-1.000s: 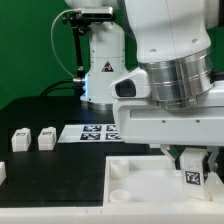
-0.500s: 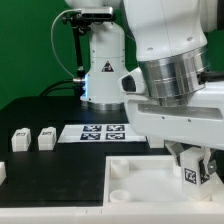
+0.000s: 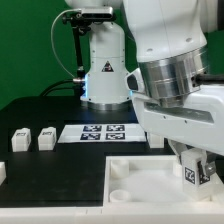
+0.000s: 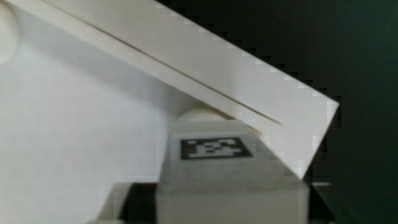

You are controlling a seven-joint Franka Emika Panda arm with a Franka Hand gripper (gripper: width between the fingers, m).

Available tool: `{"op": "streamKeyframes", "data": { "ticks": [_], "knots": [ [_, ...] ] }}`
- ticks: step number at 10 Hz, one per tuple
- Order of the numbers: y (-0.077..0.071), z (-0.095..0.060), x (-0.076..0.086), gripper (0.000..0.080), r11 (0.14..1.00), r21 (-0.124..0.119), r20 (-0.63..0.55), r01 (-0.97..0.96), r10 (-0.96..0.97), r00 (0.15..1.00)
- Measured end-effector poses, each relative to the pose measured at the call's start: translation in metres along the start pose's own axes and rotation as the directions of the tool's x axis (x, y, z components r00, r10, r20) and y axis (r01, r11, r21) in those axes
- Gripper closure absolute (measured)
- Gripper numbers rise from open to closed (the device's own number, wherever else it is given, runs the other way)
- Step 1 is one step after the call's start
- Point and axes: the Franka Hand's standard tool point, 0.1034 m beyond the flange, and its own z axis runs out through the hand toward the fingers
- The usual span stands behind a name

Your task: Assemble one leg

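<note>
The big white robot arm (image 3: 165, 70) is filling the upper right of the exterior view and is hiding much of the black bench (image 3: 55, 150) behind it. At the lower right of that view, the pincer (image 3: 193, 170) is hanging over the large white square plastic panel (image 3: 150, 180). It is clenching a small white oblong plastic leg with a black-and-white square tag (image 3: 192, 174), and its two fingers are pressing on the leg's sides. The leg is standing upright over the panel's right part. I cannot tell if its bottom end is touching the panel.

In the wrist view, the same leg (image 4: 217, 160) is sitting between the dark fingers (image 4: 317, 205), with its tag facing the camera. An edge of the white panel (image 4: 107, 120) is slanting across behind it.

At the left middle of the exterior view, two more small white legs (image 3: 20, 140) are lying side by side on the bench, well apart from the pincer. A third small white piece (image 3: 3, 172) is peeking in at the left edge. The flat white marker board (image 3: 100, 131) is lying in the middle of the bench, partly behind the arm. A round socket (image 3: 121, 171) is showing in the panel's near left corner.
</note>
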Motion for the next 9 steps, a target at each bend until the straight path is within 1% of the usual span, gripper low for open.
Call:
{"op": "streamKeyframes", "data": {
  "ticks": [1, 2, 3, 5, 6, 7, 8, 9],
  "knots": [
    [-0.0004, 0.0009, -0.0016, 0.0505, 0.992, 0.0, 0.0, -0.123, 0.123, 0.992],
    [-0.0004, 0.0013, -0.0018, 0.0505, 0.98, 0.001, 0.001, -0.201, 0.201, 0.98],
    [-0.0006, 0.0012, -0.0018, 0.0505, 0.952, 0.002, 0.001, -0.307, 0.307, 0.952],
    [-0.0003, 0.0019, -0.0017, 0.0505, 0.963, 0.001, 0.001, -0.268, 0.268, 0.963],
    [0.0027, 0.0033, -0.0017, 0.0505, 0.993, -0.022, -0.008, -0.114, 0.114, 0.993],
    [0.0062, 0.005, -0.0039, 0.0311, 0.989, -0.062, -0.005, 0.135, -0.136, 0.991],
    [0.0048, 0.0051, -0.0084, 0.0311, 0.956, -0.078, -0.008, 0.283, -0.284, 0.959],
    [0.0055, 0.0057, -0.0075, 0.018, 0.919, -0.078, 0.002, 0.387, -0.388, 0.921]
  ]
}}
